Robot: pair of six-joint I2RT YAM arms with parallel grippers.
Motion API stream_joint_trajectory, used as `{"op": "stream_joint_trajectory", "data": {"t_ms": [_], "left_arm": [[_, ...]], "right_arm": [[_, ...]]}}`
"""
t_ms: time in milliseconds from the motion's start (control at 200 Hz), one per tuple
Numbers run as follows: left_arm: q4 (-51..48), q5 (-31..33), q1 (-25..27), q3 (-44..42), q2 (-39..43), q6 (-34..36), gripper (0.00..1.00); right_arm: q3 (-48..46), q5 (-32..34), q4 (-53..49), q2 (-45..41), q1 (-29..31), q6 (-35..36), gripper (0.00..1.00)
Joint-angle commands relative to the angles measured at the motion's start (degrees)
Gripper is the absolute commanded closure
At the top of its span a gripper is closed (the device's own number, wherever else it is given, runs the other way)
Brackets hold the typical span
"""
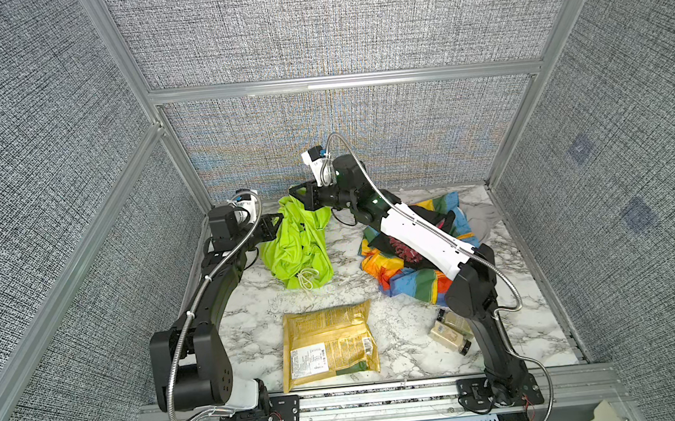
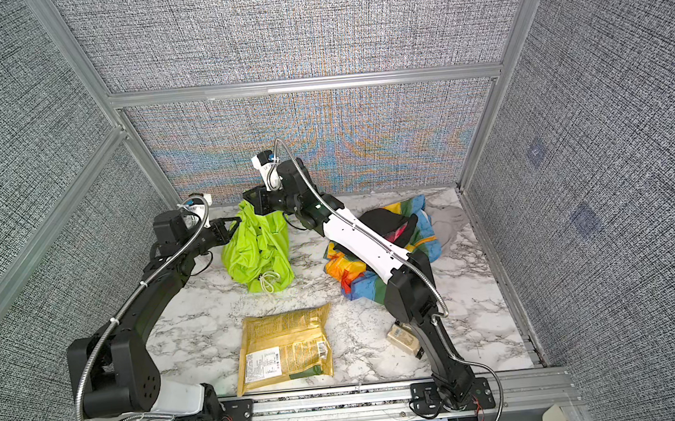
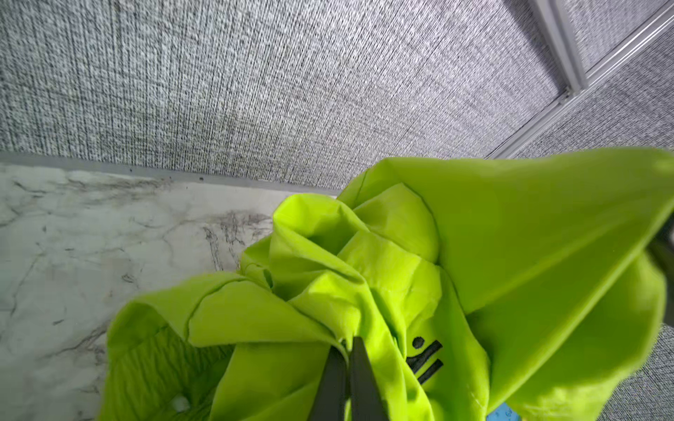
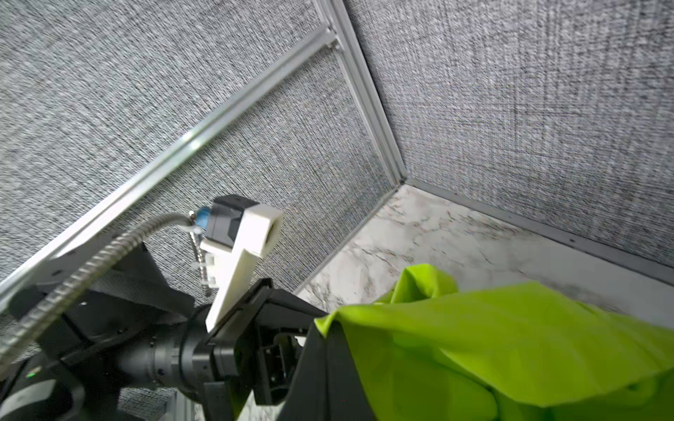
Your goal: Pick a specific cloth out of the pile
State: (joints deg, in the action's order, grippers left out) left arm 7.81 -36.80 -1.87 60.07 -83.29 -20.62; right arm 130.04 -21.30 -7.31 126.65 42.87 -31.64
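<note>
The cloth (image 1: 294, 240), lime green with white cords (image 1: 307, 280) bunched at its low end, is held up off the table (image 1: 400, 331) at its top, and its lower folds rest on the marble. It hangs well apart from the pile (image 1: 410, 255), which lies under the right arm's forearm.

Right gripper (image 1: 305, 199): jaws are closed on the upper edge of the cloth; in the right wrist view the green fabric is seen pinched at the jaw tips and drawn taut away from them.

Left gripper (image 3: 349, 350): jaws are pressed together on a fold of the same cloth. In the left wrist view the two dark fingers (image 3: 361, 379) meet with a thin ridge of green fabric caught between them, just beside the black logo (image 3: 425, 359). In both top views this gripper is seen at the side of the cloth opposite the right gripper, somewhat lower.

Step in hand, as judged: the cloth is already parted from the pile, and a second grip is being taken on it so that it is held at two points.

Next move, as judged: the two grips would need to be drawn apart or lifted together, with the pinch on the thin slippery fabric kept firm; the trailing cords could drag near the yellow packet (image 1: 331, 345) lying below the hanging end.
</note>
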Motion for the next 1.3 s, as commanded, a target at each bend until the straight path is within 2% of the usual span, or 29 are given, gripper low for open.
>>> {"op": "stream_joint_trajectory", "data": {"t_ms": [0, 105, 255, 360, 450, 600, 786, 886, 956, 1156, 1296], "left_arm": [[10.4, -2.6, -0.1, -1.5, 1.1, -1.8, 0.96], [10.3, 0.2, 0.0, -2.4, 0.0, -2.2, 0.95], [-5.0, 2.3, 0.8, 6.1, -10.5, 1.2, 0.93], [-4.9, 1.8, 1.8, 6.3, -14.2, -1.1, 0.91], [-5.3, 2.2, 3.1, 6.4, -16.2, -2.0, 0.86], [-10.6, 3.8, 4.5, 9.1, -20.1, -2.0, 0.83], [-10.5, 9.5, 2.5, 7.9, -16.6, -2.1, 0.67], [-9.1, 9.7, -0.2, 6.7, -14.6, -3.6, 0.54], [-7.9, 9.0, -2.1, 6.2, -13.6, -4.1, 0.5], [-3.6, 8.5, -5.1, 3.5, -9.3, -4.7, 0.49], [-1.9, 5.7, -5.2, 2.9, -8.4, -4.4, 0.5]], "right_arm": [[0.9, -3.9, 8.3, 0.9, 0.7, -3.4, 1.0], [-0.1, -3.9, 9.3, 1.4, 1.2, -3.7, 1.0], [-4.5, -3.8, 10.9, 1.3, 1.3, -4.9, 1.0], [-7.6, -3.7, 12.1, 1.0, 1.3, -5.4, 1.0], [-10.6, -3.8, 13.5, 0.8, 1.2, -6.2, 1.0], [-16.9, -4.5, 18.1, 0.1, 1.1, -8.4, 1.0], [-23.9, -5.0, 21.8, -0.8, 1.1, -9.9, 1.0], [-26.9, -5.2, 23.2, -1.1, 1.0, -10.5, 1.0], [-28.1, -5.6, 24.1, -0.8, 1.1, -11.1, 1.0], [-26.4, -4.2, 20.0, 3.8, 2.0, -11.3, 1.0], [-20.6, 0.6, 10.3, 9.9, 4.0, -8.2, 1.0]]}}
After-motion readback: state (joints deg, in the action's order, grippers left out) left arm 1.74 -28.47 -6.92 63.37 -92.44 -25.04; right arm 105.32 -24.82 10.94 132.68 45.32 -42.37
